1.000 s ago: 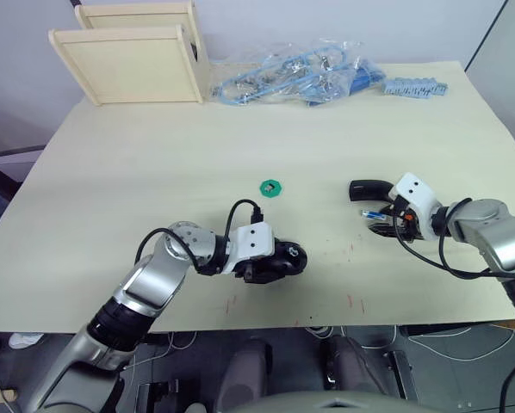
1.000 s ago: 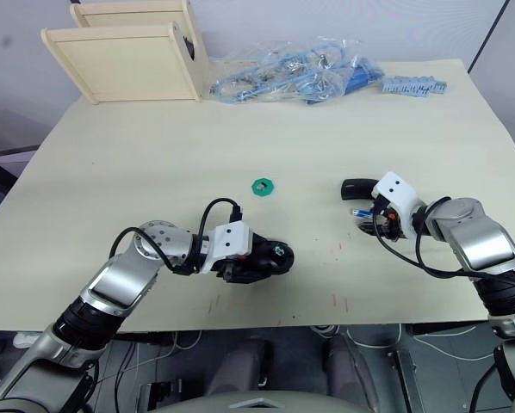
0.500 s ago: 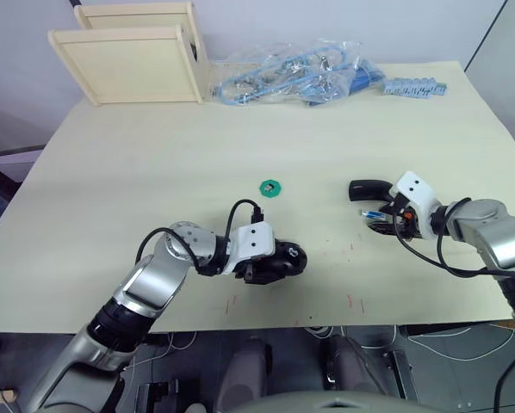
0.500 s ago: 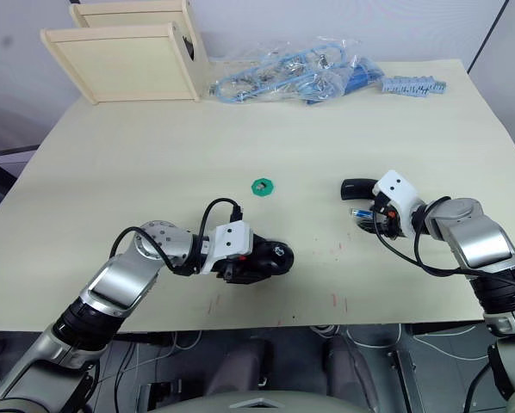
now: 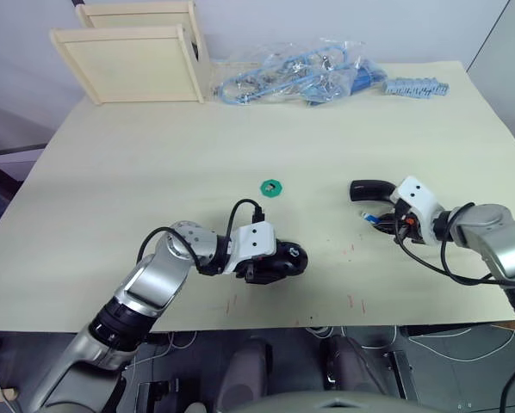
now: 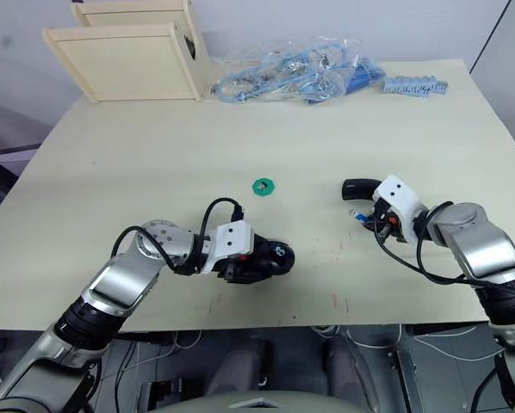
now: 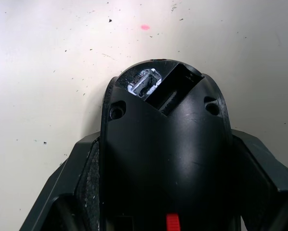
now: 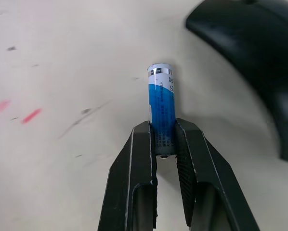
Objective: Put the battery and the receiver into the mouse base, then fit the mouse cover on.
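Your left gripper (image 7: 163, 211) hugs the mouse base (image 7: 165, 159) from both sides on the table (image 5: 154, 146). The mouse cover (image 8: 259, 62) lies near your right gripper (image 8: 164, 139), which pinches the blue battery (image 8: 162, 106) tight.

You are looking down on a pale wooden table (image 5: 137, 163) flecked with small red marks (image 5: 350, 301) near its front edge. A small green hexagonal piece (image 5: 271, 187) lies alone at mid-table. At the far left corner stands a light wooden rack with two panels, one behind the other. Beside it, along the far edge, sits a heap of clear plastic bags (image 5: 292, 73) holding blue parts, with a blue toothed strip (image 5: 415, 87) just to its right.
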Robot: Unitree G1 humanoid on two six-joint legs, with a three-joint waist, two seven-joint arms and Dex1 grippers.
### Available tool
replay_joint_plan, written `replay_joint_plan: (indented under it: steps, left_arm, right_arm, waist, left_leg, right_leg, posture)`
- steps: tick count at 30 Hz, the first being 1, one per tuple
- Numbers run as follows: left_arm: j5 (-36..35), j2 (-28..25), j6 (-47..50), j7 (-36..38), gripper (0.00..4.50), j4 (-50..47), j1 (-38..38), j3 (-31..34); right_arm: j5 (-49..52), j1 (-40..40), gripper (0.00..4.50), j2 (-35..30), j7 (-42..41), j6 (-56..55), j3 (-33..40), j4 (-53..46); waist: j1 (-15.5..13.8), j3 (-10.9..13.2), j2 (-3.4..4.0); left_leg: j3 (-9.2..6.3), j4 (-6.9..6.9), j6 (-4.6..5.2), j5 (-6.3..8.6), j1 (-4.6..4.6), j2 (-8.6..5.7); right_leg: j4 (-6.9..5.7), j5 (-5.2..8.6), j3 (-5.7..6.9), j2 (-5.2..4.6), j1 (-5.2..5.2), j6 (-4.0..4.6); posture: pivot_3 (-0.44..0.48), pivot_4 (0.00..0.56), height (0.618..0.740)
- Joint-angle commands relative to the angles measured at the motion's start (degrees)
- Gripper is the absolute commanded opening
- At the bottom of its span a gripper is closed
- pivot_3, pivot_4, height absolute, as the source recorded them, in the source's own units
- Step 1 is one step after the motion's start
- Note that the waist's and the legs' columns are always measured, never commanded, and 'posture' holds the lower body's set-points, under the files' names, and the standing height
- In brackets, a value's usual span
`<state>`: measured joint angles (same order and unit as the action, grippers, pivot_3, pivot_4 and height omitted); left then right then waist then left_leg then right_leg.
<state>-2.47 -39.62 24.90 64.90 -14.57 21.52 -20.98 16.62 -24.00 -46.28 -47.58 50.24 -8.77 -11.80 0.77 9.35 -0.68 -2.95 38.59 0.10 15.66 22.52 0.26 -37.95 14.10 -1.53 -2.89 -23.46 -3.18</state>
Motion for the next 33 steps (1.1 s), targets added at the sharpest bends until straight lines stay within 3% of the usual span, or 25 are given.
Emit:
replay_joint_plan:
  steps: [1, 3, 6, 9, 17, 25, 30, 33]
  left_arm:
    - [-0.33, 0.24, -0.42, 0.56, 2.95, -0.68, -0.42, -1.42]
    - [-0.26, 0.31, -0.61, 0.6, 2.95, -0.41, -0.34, -1.45]
    - [0.22, 0.47, -1.27, 0.69, 2.95, 0.51, 0.08, -1.79]
    - [0.59, 0.29, -1.79, 0.97, 2.95, 0.84, 0.09, -2.03]
    - [0.94, -0.91, -2.37, 1.53, 2.95, 1.01, -0.44, -2.42]
    - [1.17, -1.8, -3.83, 1.98, 2.95, 2.91, -0.4, -2.23]
    - [1.35, -2.21, -5.95, 2.59, 2.95, 4.88, -0.59, -2.06]
    - [1.27, -1.98, -6.08, 2.53, 2.95, 4.98, -0.71, -1.93]
  right_arm:
    - [5.1, 0.03, 0.02, -0.93, 1.54, 8.2, 5.8, -13.29]
    - [6.44, -0.36, 0.02, -2.13, 2.47, 13.35, 5.8, -18.19]
    - [13.94, -8.31, 0.02, -4.38, 1.46, 32.84, 3.68, -27.65]
    - [20.32, -14.81, 0.02, 0.74, 2.34, 41.93, 4.15, -29.2]
    - [33.61, -15.78, 0.02, 11.43, 22.47, 42.26, -0.69, -25.08]
    - [53.91, -18.33, 0.02, 15.5, 44.73, 42.26, -4.28, -14.73]
    - [71.98, -21.55, 0.02, 15.37, 59.65, 41.72, -5.58, -6.74]
    - [86.77, -24.78, 0.02, 10.16, 70.52, 34.38, -12.3, -3.91]
  waist:
    - [-0.01, 0.01, 0.01]
    - [-0.02, 0.0, 0.01]
    - [-0.02, 0.03, 0.05]
    - [0.22, 0.01, 0.07]
    - [0.13, 0.0, 0.02]
    - [0.67, -0.01, 0.02]
    - [1.2, -0.01, 0.03]
    - [1.35, -0.01, 0.04]
  left_leg:
    - [-0.01, 0.0, 0.0, 0.0, 0.01, 0.0]
    - [-0.05, 0.0, 0.0, 0.0, 0.03, 0.0]
    - [-0.07, 0.01, 0.0, 0.0, 0.07, -0.02]
    - [-0.16, 0.01, 0.0, 0.0, 0.05, 0.0]
    - [-0.25, 0.01, 0.0, 0.0, 0.2, -0.06]
    - [-0.39, 0.0, 0.01, 0.0, 0.15, -0.02]
    - [-0.38, -0.01, 0.01, -0.01, 0.15, -0.02]
    - [-0.41, -0.02, 0.01, -0.01, 0.13, -0.01]
  right_leg:
    - [0.0, 0.0, 0.0, 0.0, -0.01, 0.0]
    - [0.01, 0.0, 0.03, 0.0, -0.01, 0.0]
    - [0.0, 0.0, 0.04, -0.02, -0.06, 0.0]
    - [-0.04, -0.01, 0.03, 0.02, -0.08, 0.02]
    - [0.0, 0.0, 0.2, -0.06, -0.12, 0.03]
    - [-0.03, 0.01, 0.2, -0.02, -0.11, 0.04]
    - [-0.05, 0.0, 0.2, -0.03, -0.11, 0.04]
    - [-0.05, 0.01, 0.21, -0.03, -0.12, 0.04]
  posture:
    - [0.0, 0.15, 0.74]
    - [0.0, 0.15, 0.74]
    - [0.0, 0.15, 0.74]
    - [0.0, 0.15, 0.74]
    - [0.0, 0.15, 0.74]
    - [0.0, 0.15, 0.74]
    - [0.0, 0.15, 0.74]
    - [0.0, 0.15, 0.74]
